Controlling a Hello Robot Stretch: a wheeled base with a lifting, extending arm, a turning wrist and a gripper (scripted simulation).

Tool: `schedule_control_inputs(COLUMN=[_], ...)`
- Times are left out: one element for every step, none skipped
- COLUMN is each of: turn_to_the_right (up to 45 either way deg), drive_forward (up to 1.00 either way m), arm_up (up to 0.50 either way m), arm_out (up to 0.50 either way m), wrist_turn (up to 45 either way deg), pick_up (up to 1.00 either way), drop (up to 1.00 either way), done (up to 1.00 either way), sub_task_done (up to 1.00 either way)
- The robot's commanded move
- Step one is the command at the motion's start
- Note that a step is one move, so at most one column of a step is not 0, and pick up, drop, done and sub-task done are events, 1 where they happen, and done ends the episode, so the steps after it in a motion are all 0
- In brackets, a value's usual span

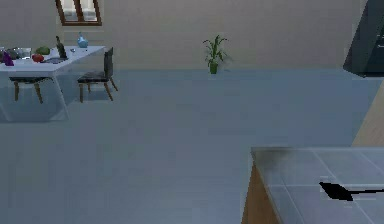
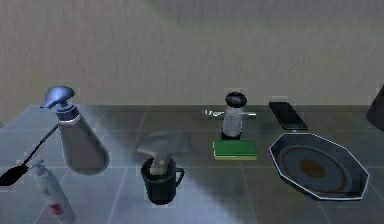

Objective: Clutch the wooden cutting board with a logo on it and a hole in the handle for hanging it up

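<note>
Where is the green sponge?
The green sponge lies right of centre in the arm side view, by the grey shaker, left of the octagonal pan.

The robot's own body cannot be told from these 2 views, so its colours, shapes, cables, screws and marks are left unsaid

green sponge [image 2: 236,150], black mug [image 2: 160,185], grey tiled counter [image 2: 125,125], white table [image 1: 70,62]
</note>
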Motion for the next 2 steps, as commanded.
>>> schedule_control_inputs(turn_to_the_right=[0.0,0.0], drive_forward=[0.0,0.0], arm_up=[0.5,0.38], arm_out=[0.0,0.0], wrist_turn=[0.0,0.0], pick_up=[0.0,0.0], drop=[0.0,0.0], done=[0.0,0.0], sub_task_done=[0.0,0.0])
